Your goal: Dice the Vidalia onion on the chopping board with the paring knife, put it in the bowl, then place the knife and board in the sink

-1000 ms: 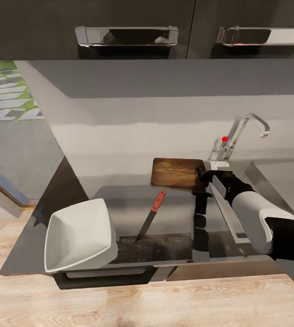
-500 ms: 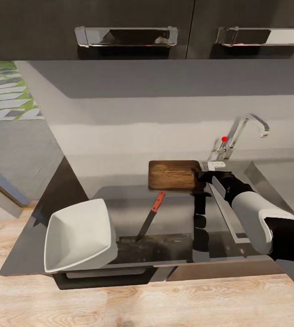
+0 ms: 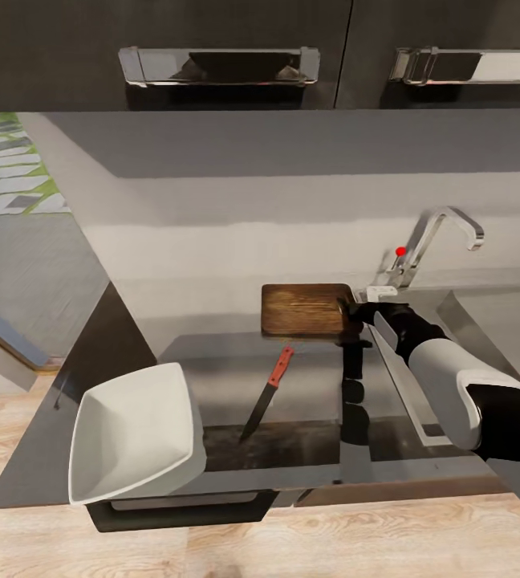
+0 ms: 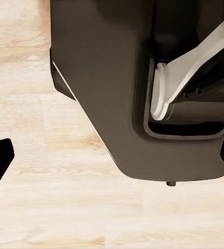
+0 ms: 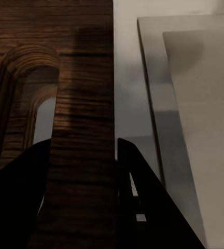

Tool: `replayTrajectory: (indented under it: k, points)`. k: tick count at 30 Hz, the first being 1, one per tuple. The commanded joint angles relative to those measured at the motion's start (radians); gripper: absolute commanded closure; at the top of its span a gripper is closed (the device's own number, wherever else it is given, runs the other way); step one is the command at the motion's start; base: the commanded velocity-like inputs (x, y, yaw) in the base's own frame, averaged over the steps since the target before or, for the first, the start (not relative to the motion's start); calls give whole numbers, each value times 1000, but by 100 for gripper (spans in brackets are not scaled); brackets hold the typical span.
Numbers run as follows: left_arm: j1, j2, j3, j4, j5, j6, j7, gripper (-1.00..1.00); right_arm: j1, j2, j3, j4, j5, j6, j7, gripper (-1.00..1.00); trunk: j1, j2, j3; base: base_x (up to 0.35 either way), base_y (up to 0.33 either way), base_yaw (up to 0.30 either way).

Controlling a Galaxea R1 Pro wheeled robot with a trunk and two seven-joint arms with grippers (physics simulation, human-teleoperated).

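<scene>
Glossy black upper cabinets point(image 3: 236, 48) with chrome bar handles point(image 3: 218, 66) hang above a plain grey wall point(image 3: 276, 209). Light wood floor point(image 3: 292, 546) runs along the near side (its pale grain also shows in the left wrist view). At far left a green and white patterned patch point(image 3: 7, 164) shows.

the right arm point(image 3: 452, 385) has a smooth white shell on its forearm between black sections at the elbow and wrist, ending in a black right gripper point(image 3: 350, 309) with flat dark fingers point(image 5: 138, 202). in the left wrist view, the robot's dark rounded base point(image 4: 107, 88) carries a curved white piece point(image 4: 184, 78) set in a recessed opening.
</scene>
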Motion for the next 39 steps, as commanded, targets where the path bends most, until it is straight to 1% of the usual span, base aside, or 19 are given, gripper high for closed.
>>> replayTrajectory:
  k: [1,18,19,39]
  points:
    - [1,0,-1,-2,1,-1,0,-100,0,0,-5,-2,5,6,6,100,1,-2,-1,3,0,0]
    - [1,0,-2,-2,1,-1,0,-100,0,0,-5,-2,5,8,6,100,1,-2,-1,0,0,0]
    - [1,0,-2,-2,1,-1,0,-100,0,0,-5,-2,5,7,6,-100,1,-2,-1,0,0,0]
    - [1,0,-2,-2,1,-1,0,-100,1,-1,-5,-2,9,1,8,-100,1,-2,-1,0,0,0]
